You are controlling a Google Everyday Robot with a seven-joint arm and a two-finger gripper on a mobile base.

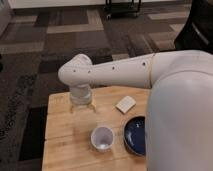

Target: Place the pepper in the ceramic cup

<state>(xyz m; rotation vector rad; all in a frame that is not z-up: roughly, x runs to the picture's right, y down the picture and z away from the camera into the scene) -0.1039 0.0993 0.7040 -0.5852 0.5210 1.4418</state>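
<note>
- Pale wood is making up the worktop [62, 132], which is standing on a patterned grey and brown carpet [45, 45].
- The white arm [115, 72] is reaching in from the right over the far part of the worktop. It is bending at the wrist [80, 92] and pointing straight down above the far left area.
- The pincer [83, 108] is hanging just below that wrist, well above the wood. Two thin fingertips [93, 107] are showing on either side, standing wide apart, and I am seeing nothing held between them.
- The pepper is not showing in this view, and I cannot tell whether the wrist is hiding it.
- The ceramic cup [102, 137] is standing upright toward the near edge with its mouth up and its pale inside facing the camera. It is sitting nearer the camera than the pincer, a little to the right of it and clearly apart from it.
- A dark blue dish [135, 137] is sitting just beside the cup on its right, partly hidden by the robot's white body [180, 125].
- A small pale rectangular block [125, 104] is lying flat beyond the dish, to the right of the pincer and apart from it.
</note>
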